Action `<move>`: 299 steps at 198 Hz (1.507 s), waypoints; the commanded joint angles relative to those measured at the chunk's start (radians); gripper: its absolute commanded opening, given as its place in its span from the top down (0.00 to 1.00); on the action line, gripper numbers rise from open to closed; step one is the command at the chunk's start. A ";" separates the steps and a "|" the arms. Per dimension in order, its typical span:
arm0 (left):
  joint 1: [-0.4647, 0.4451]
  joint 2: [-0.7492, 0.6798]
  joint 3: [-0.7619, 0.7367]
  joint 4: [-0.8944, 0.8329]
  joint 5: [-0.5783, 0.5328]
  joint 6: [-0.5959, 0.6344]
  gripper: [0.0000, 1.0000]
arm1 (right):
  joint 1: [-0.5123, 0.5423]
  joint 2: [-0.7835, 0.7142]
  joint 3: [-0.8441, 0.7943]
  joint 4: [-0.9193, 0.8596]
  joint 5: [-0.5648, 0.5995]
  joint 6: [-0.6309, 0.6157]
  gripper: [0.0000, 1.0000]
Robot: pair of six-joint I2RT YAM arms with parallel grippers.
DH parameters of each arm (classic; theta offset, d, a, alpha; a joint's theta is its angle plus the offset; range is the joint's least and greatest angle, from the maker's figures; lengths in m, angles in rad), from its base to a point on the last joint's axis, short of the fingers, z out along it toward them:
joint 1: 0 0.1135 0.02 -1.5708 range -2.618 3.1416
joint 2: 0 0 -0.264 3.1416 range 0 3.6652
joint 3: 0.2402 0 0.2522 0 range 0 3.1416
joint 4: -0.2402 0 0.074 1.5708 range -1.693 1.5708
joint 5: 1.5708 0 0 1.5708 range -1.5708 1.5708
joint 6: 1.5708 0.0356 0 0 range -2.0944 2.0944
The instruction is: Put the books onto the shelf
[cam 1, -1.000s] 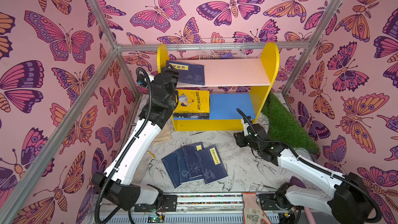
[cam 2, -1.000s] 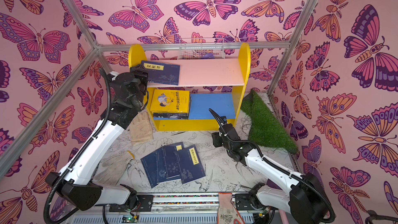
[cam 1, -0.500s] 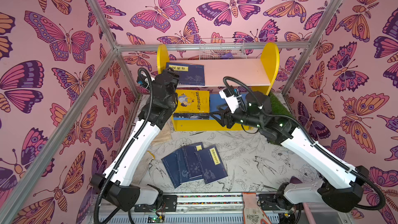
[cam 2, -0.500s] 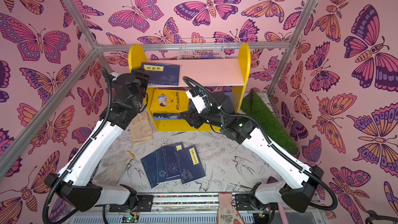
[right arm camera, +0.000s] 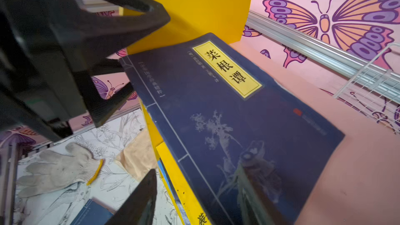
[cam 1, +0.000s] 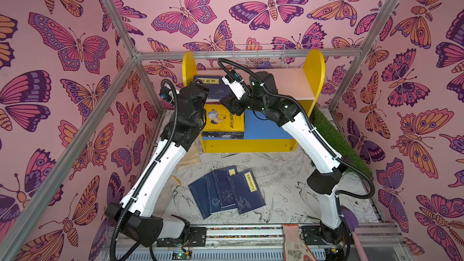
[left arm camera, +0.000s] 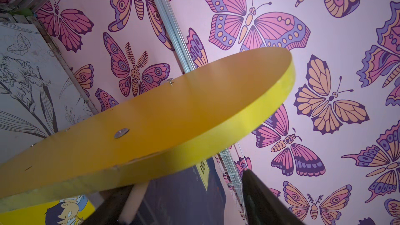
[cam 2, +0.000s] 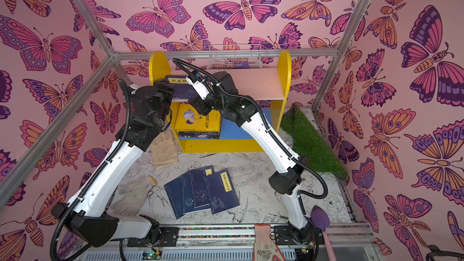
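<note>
The shelf (cam 1: 288, 86) has yellow side panels, a pink upper board and a blue lower board. One navy book (right arm camera: 227, 109) with a yellow label lies flat at the left end of the upper board. My left gripper (cam 1: 202, 87) stands open around that book's front left corner; its fingers (right arm camera: 129, 7) sit above and below the corner. My right gripper (right arm camera: 197, 169) is open at the book's front edge, one finger over the cover and one off the shelf's front. A stack topped by a yellow book (cam 1: 223, 121) fills the lower board's left. Several navy books (cam 1: 226, 192) lie fanned on the floor.
A white wire basket (cam 1: 258, 56) stands behind the shelf. A green grass mat (cam 1: 339, 139) lies to its right. Beige gloves (cam 2: 164, 150) (cam 2: 133, 194) lie on the floor under my left arm. A purple trowel (cam 2: 320, 218) and another glove (cam 2: 263, 242) sit at the front edge.
My right arm has swung up from the floor at the right to the front of the upper board beside the navy book. The book now lies flat there, and my left gripper stays at its corner.
</note>
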 commanded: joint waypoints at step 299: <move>-0.140 -0.417 -0.742 -0.419 0.359 0.465 0.01 | 0.003 -0.751 -1.312 0.234 -0.198 0.272 0.40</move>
